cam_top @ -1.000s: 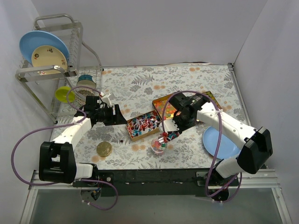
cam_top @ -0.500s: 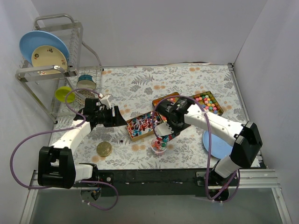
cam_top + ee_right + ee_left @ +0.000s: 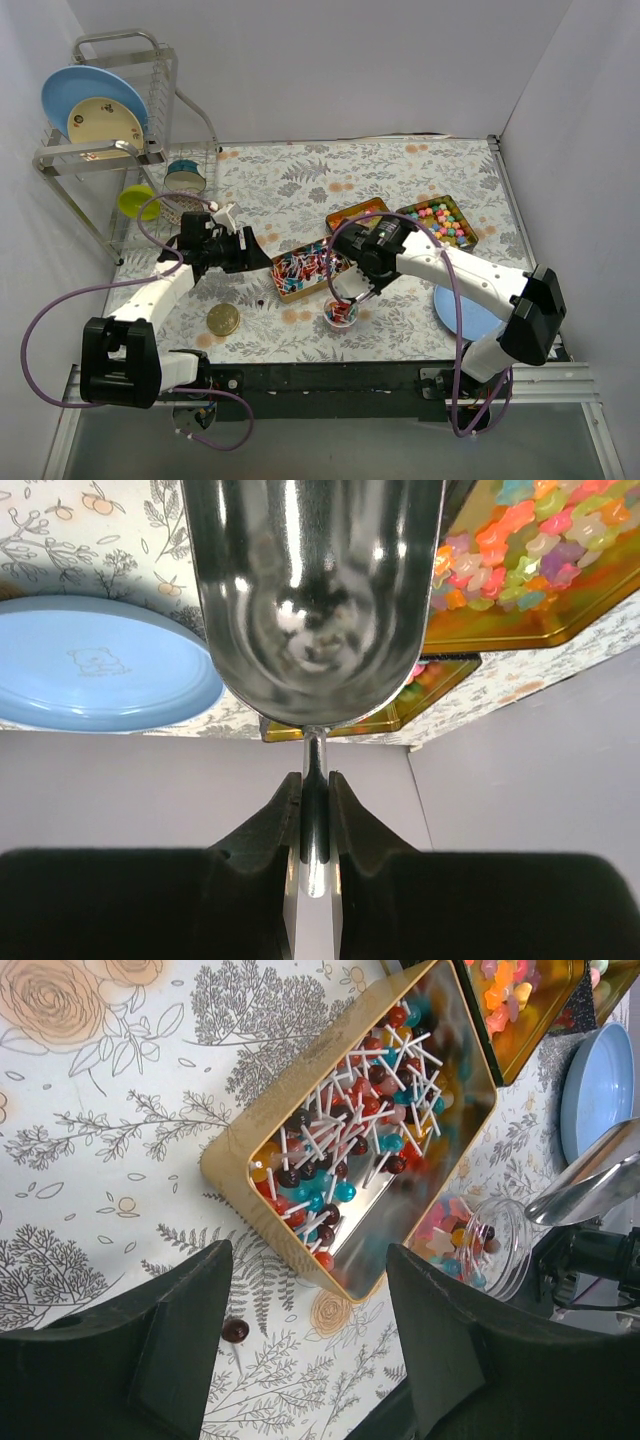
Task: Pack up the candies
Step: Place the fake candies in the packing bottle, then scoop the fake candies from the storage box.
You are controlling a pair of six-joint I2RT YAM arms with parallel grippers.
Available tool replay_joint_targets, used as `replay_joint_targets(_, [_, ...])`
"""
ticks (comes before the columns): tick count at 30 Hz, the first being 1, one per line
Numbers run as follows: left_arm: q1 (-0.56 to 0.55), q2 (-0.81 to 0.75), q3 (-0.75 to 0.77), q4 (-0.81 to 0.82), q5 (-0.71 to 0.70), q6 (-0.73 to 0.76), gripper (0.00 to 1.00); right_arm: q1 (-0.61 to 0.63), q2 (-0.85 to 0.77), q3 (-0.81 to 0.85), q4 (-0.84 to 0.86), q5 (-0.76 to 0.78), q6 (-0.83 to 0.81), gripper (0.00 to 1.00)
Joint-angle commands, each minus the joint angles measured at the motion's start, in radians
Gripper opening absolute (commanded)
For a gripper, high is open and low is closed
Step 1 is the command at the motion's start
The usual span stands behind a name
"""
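Jar (image 3: 512,1250) of candies (image 3: 450,1238) just before tin (image 3: 320,1080)

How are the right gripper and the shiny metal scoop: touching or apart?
Touching. In the right wrist view, the right gripper clamps the thin handle of the shiny metal scoop.

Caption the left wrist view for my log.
Open left pincer frames a gold tin of lollipops; one stray candy lies on the tablecloth.
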Motion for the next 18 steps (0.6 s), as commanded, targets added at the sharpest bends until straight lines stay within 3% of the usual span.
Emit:
replay_joint_targets(1, [0.007,-0.034,-0.041,0.029,0.000,-0.049,0.62,-0.032,-0.035,0.089,-0.018,0.041,-0.058,0.01])
replay_joint_targets(4, [0.009,-0.021,-0.066,0.031,-0.019,-0.081,0.60,-0.092,0.031,0.156,-0.004,0.020,-0.026,0.01])
replay_joint_targets(7, [0.007,-0.011,-0.084,0.040,-0.017,-0.103,0.35,-0.120,0.126,0.241,0.007,0.026,0.034,0.01])
replay_joint_targets(8, [0.007,-0.007,-0.090,0.049,-0.017,-0.109,0.18,-0.121,0.146,0.273,0.013,0.032,0.046,0.01])
replay_joint_targets(10, [0.007,0.004,-0.101,0.057,-0.017,-0.140,0.02,-0.118,0.203,0.294,0.034,0.061,0.059,0.01])
replay_joint_targets(18, [0.007,0.074,-0.158,0.100,-0.052,-0.261,0.00,-0.108,0.411,0.463,0.071,0.182,0.063,0.01])
